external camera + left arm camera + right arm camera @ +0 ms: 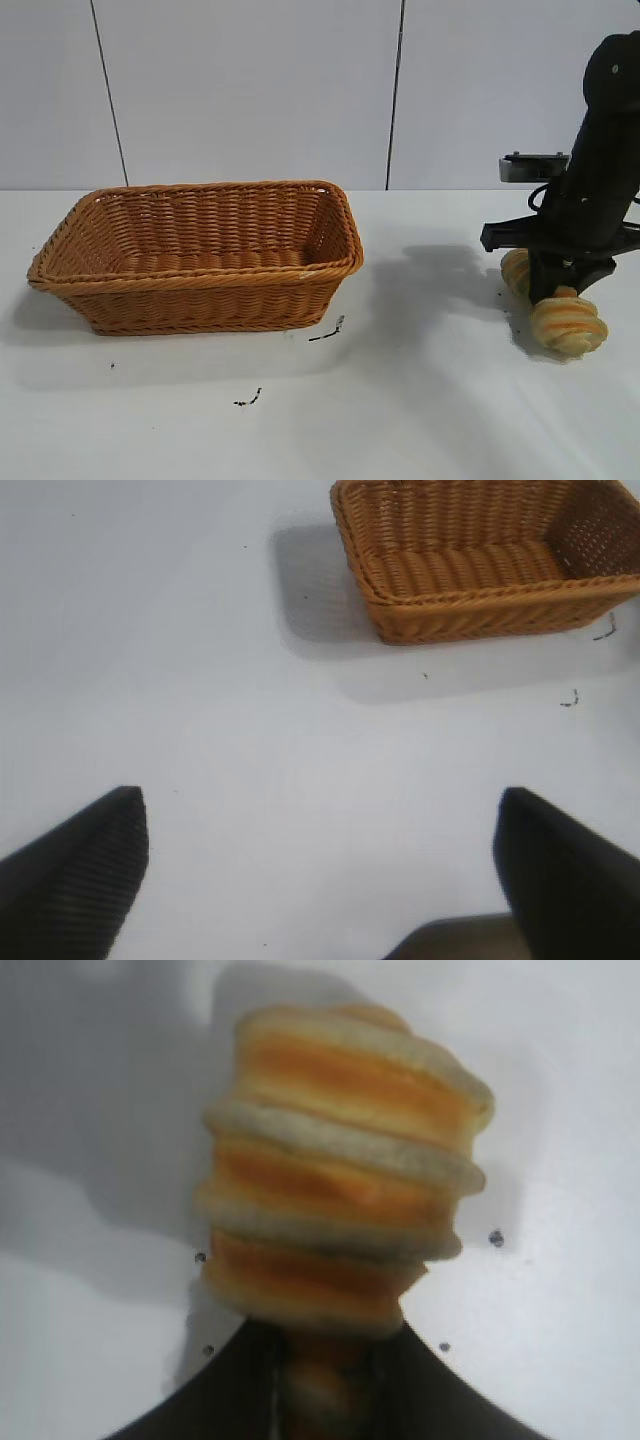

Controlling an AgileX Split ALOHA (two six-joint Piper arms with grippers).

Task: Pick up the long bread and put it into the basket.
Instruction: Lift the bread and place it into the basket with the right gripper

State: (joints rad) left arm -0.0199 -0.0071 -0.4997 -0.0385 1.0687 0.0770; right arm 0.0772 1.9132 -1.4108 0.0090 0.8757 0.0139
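Bread pinched by right end effector, far right of bench

Bread (566,322) sits at the far right of the bench (400,400), well apart from the basket (200,290). Right end effector (560,285) is down over the loaf's middle, fingers pressed onto it from both sides. One striped end sticks out toward the camera, the other shows behind the arm. Right wrist view confirms it: bread (340,1190) runs out from between the dark fingers (440,1400), ridges crosswise. Can't tell if the loaf is touching the bench or just off it.

Basket is at bench left, upright, nothing visible inside. Two small dark marks (327,332) on the bench near its front right corner.

Left end effector (320,880) hangs above bare bench, fingers spread wide, holding nothing; basket (480,620) shows farther off in its view.
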